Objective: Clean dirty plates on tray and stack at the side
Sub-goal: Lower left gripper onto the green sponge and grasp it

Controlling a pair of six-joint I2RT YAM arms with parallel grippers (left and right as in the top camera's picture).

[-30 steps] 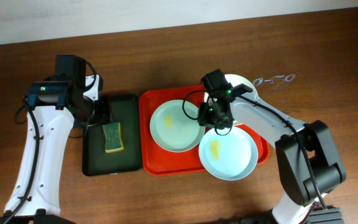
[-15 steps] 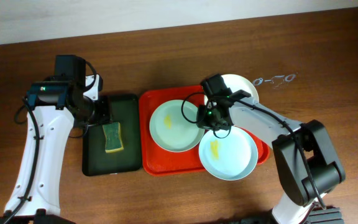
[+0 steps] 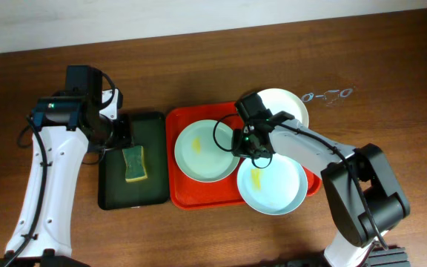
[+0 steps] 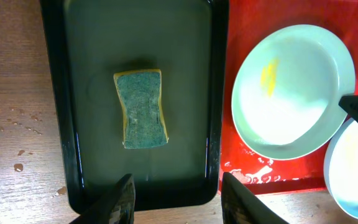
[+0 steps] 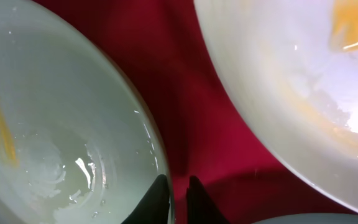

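Note:
On the red tray (image 3: 184,194) lie three plates. My right gripper (image 3: 244,143) is shut on the right rim of the mint plate (image 3: 204,152), which has a yellow smear. In the right wrist view the fingertips (image 5: 161,198) stand one on each side of that mint plate's (image 5: 55,143) rim, over the red tray (image 5: 185,93). A pale blue plate (image 3: 274,187) with a yellow smear sits at the tray's front right. The cream plate (image 3: 286,105) lies at the back right. My left gripper (image 4: 179,205) hangs open over the green tray (image 4: 73,124).
A yellow-and-green sponge (image 4: 140,109) lies in the dark green tray (image 3: 117,189), left of the red tray. A thin wire object (image 3: 328,95) rests on the table at the back right. Bare wood surrounds both trays.
My right gripper has shut on the mint plate's rim. Gripper and plate have shifted a little to the left. The left arm has not moved.

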